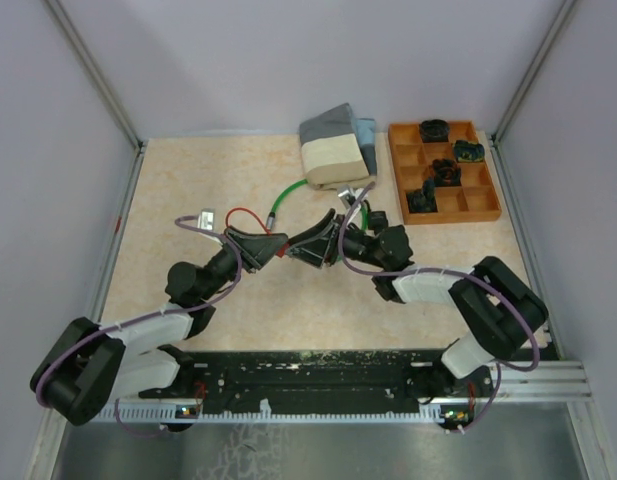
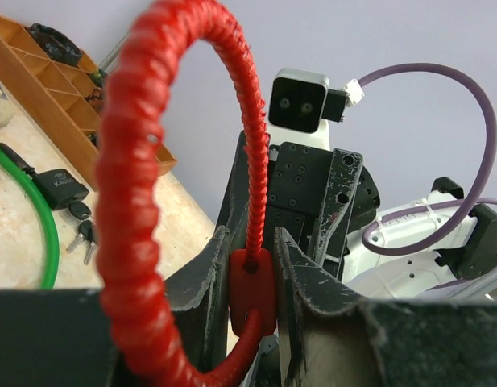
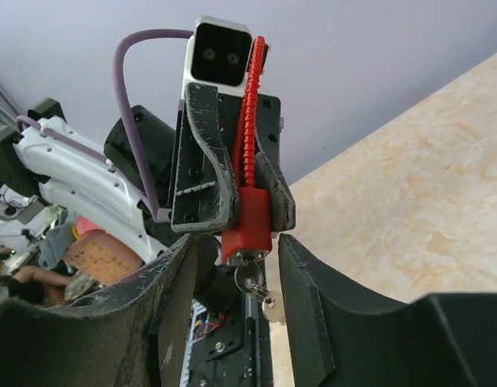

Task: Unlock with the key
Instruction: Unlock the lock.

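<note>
Lavender walls [image 1: 288, 60] on three sides and a beige stone-look desk [image 1: 188, 180], so that's the setup. Both arms reach in and meet around the middle of the desk.

The left end effector [image 1: 263, 247] is clamped on the body of the red cable lock [image 2: 252, 290], one finger on each flat side. The coiled red cable loops up and back around in front of the left wrist camera. The lock is held up off the desk, right between the two arms.

The key [image 3: 250, 278] is sitting in the end of the lock body that faces the right arm. The right end effector [image 3: 238, 258] has its fingers spread, one on each side of the key and the lock's end. As far as I can see it's not touching either and holds nothing.

Other stuff: a wooden tray [image 1: 395, 165] at the far right with black bits [image 1: 434, 129] in some compartments, and a grey and cream bundle [image 1: 336, 148] just left of it. A green cable [image 1: 285, 196] lies near that bundle, with a black lock [image 2: 56, 187] beside it on the desk.
</note>
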